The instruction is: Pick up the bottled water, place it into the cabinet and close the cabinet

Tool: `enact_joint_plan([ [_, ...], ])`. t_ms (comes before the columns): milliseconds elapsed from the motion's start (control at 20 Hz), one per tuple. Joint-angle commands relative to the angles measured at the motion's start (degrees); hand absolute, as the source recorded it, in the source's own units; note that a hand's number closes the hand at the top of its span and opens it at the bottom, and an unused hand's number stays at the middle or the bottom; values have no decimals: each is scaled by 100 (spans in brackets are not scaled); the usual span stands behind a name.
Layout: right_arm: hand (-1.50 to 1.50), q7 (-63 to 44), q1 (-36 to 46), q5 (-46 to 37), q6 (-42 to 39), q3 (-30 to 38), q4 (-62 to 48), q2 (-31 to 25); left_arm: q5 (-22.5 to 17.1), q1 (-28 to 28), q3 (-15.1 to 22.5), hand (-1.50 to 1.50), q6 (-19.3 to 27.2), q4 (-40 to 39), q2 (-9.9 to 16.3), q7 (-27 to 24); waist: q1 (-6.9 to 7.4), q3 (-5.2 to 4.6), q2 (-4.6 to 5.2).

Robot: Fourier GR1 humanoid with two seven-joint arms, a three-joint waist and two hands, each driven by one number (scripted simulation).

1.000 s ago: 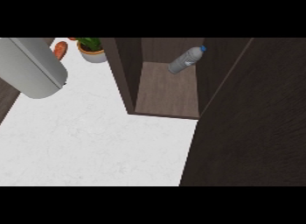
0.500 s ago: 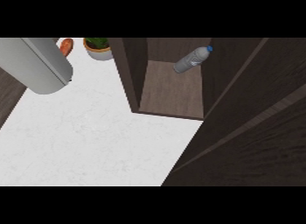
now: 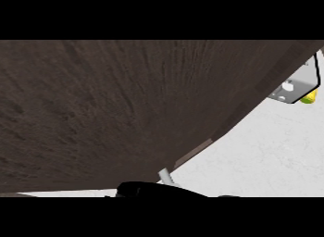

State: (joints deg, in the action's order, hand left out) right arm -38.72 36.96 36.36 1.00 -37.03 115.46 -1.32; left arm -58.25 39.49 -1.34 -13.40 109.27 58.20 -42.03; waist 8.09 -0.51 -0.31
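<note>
From the head view, nearly everything I see is a broad dark brown wood-grain cabinet panel [image 3: 110,111], most likely the door or a side wall, though I can't tell which. It slants across the white speckled counter [image 3: 274,152], which shows only toward its right edge. At the upper right corner sits a grey metal appliance [image 3: 291,88] with a small yellow object [image 3: 309,96] touching its lower side. A black shape [image 3: 151,190] pokes in at the bottom edge; I take it for one of the robot's hands, but I can't tell which one, nor whether it is released, clenched or grasping anything. The bottled water is nowhere visible, so I can't say where it is. My judgement is that the closing step is in hand. The next move calls for pushing the door further until it is shut.
</note>
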Motion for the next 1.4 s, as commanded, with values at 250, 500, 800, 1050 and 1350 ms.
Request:
enact_joint_plan([
  [250,150,102,2044,1493,-75,779,-2035,130,-254,1029,-949,-150,-1091,-387,-83,-322,-291,47,31],
  [500,150,250,1930,1897,-282,1085,-2773,131,-288,1172,-1339,-150,-1274,-544,-313,-228,-525,52,43],
  [800,150,436,1451,1740,-1003,1357,-3501,64,-72,1491,-1471,-150,-1428,-245,-888,-135,-626,55,44],
  [1050,150,462,1189,1736,-1544,1715,-3755,-343,322,1588,-1727,-150,-1702,-313,-1181,-30,-674,55,25],
  [1350,150,1420,1491,1046,-2121,2177,-4742,-465,299,1304,-1747,-150,-1730,-300,-1400,276,-673,52,44],
])
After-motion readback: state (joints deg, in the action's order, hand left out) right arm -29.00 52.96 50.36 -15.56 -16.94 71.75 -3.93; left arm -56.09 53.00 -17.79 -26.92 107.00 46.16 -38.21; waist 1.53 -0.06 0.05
